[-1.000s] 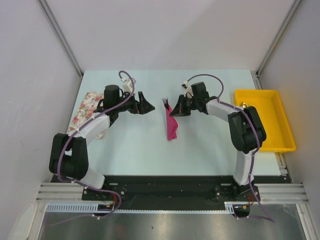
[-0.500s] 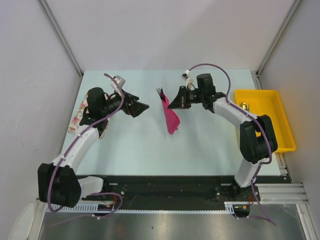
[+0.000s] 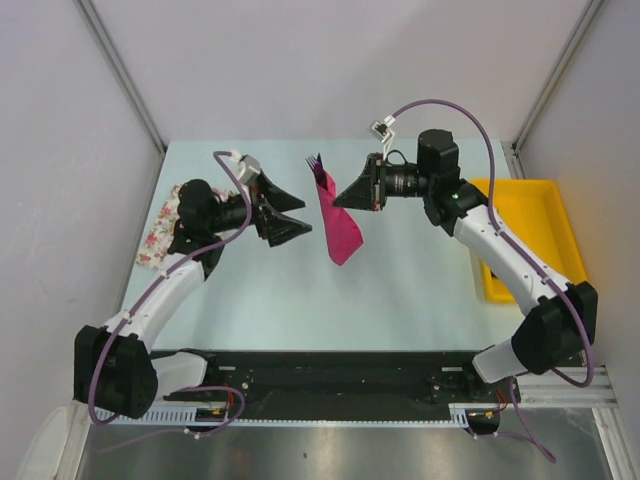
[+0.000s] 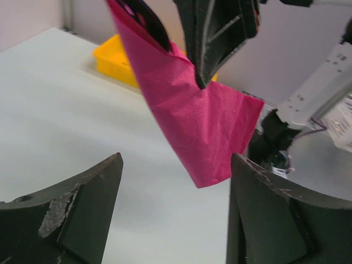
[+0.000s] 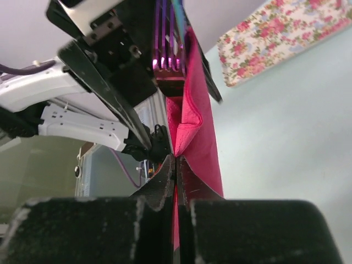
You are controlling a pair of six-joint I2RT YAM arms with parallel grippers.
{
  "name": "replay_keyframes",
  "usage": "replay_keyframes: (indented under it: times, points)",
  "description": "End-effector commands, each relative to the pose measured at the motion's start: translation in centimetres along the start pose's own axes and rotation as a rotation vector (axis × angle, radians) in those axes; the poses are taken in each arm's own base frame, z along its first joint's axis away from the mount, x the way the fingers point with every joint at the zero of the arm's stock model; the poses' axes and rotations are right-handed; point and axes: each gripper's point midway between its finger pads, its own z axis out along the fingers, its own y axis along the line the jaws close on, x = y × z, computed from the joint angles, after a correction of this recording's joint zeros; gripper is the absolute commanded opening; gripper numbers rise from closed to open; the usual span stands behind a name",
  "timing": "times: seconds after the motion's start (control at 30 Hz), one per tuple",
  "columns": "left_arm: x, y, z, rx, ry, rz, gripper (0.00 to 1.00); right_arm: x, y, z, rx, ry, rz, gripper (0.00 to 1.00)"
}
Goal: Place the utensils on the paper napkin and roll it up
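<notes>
Right gripper (image 3: 341, 200) is clamped tight on the napkin (image 3: 342, 228), fingers pressed together on its upper half. The pink bundle hangs folded around the fork (image 3: 318, 161), with purple tines poking out of the far end. It's held up over the middle of the table (image 3: 260, 290), in the gap between the two arms. Left gripper (image 3: 306, 215) sits just left of it with fingers (image 4: 82, 214) spread wide, not touching. In the left wrist view the napkin's lower tip is framed right between them. The floral cloth (image 3: 165, 222) lies at the left edge, partly under the left arm. The yellow tray (image 3: 550, 200) is off to the right.
</notes>
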Motion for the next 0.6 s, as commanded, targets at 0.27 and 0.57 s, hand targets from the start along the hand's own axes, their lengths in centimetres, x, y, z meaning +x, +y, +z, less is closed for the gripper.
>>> replay_keyframes:
  times: [0.27,0.57]
  points:
    - [-1.7,-7.6,2.1,0.237,-0.047,0.070,0.81,-1.5,9.8,-1.7,-0.127,-0.043,-0.307,0.00]
    - [-2.0,-12.1,2.1,0.371,-0.054,0.082,0.71,-0.4,12.7,-1.1,-0.161,-0.033,-0.400,0.00]
